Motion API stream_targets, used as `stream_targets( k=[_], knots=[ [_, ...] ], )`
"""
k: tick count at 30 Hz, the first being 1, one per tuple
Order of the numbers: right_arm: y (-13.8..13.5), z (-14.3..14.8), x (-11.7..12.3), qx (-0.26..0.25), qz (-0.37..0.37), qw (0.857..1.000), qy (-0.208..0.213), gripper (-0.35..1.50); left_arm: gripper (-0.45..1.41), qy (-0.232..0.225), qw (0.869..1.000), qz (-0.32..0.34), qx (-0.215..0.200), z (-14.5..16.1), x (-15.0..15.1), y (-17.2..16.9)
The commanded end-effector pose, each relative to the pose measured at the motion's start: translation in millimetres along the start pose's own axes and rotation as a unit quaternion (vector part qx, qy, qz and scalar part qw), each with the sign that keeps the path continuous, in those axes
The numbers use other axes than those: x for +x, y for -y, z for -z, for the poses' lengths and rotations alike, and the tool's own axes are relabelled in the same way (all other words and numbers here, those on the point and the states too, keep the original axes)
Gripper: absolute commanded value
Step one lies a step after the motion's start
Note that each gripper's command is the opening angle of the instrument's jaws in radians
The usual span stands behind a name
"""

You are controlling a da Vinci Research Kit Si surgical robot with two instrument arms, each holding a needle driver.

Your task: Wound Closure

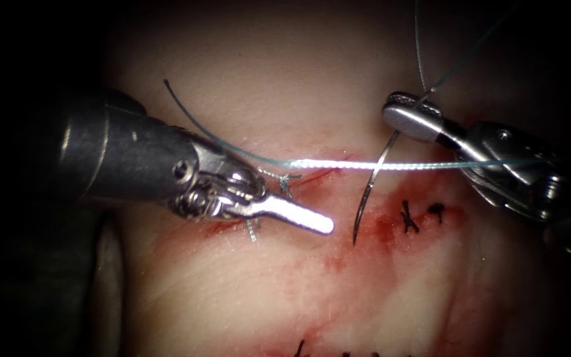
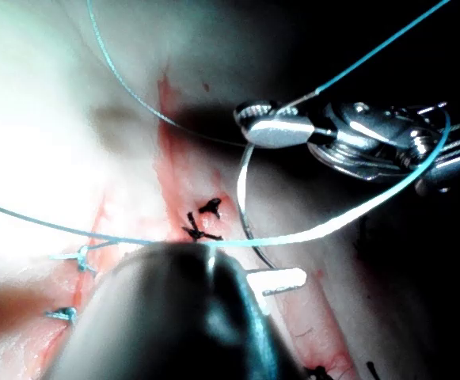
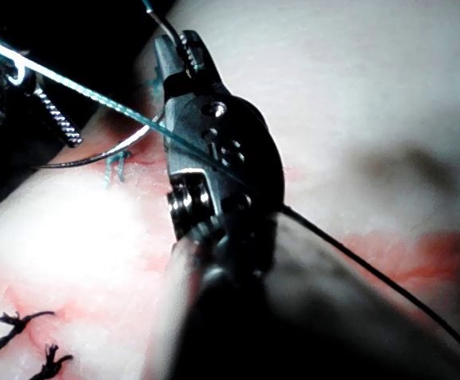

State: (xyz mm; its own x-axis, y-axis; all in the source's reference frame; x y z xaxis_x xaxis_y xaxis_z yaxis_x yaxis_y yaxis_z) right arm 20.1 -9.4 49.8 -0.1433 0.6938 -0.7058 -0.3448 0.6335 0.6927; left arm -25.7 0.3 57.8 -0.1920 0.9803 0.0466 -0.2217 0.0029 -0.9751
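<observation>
My right tool (image 1: 406, 111) comes in from the right, jaws shut on the curved needle (image 1: 371, 185) near its thread end. The needle hangs free above the tissue (image 1: 246, 291), tip down beside two black stitches (image 1: 421, 215), and is not in the tissue. Pale blue thread (image 1: 378, 165) runs slack from its loose end at upper left past a knotted stitch (image 1: 284, 180) at the cut (image 1: 328, 170) and rightward across the right tool. My left tool (image 1: 322, 225) hovers on the left just below that strand, with its jaws open and holding nothing. The left wrist view shows the right tool (image 2: 265, 127) gripping the needle (image 2: 241, 190).
Red fluid (image 1: 378, 228) stains the tissue around the black stitches. A second blue stitch (image 1: 252, 230) sits under the left tool. A loose thread tail (image 1: 186, 109) curves up at the left, and more thread (image 1: 419, 46) rises from the right tool. Black stitches (image 1: 302, 347) line the lower edge.
</observation>
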Motion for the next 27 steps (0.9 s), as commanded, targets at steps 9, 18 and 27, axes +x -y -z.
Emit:
stream_targets(
  k=[9,18,27],
  knots=[
    [-2.8,-1.4,-0.1,-0.026,0.295,0.955,-0.015,-0.35,0.44,0.065,0.973,-0.202,0.095,-1.2,0.7,3.6],
    [-7.0,-2.1,-2.0,0.010,0.429,0.903,-0.025,-0.35,0.31,0.128,0.962,-0.205,0.125,-0.6,-0.8,3.5],
    [-10.4,-2.6,-1.3,0.075,0.470,0.877,-0.065,-0.35,0.51,0.120,0.971,-0.164,0.124,-2.0,0.0,0.2]
  ],
)
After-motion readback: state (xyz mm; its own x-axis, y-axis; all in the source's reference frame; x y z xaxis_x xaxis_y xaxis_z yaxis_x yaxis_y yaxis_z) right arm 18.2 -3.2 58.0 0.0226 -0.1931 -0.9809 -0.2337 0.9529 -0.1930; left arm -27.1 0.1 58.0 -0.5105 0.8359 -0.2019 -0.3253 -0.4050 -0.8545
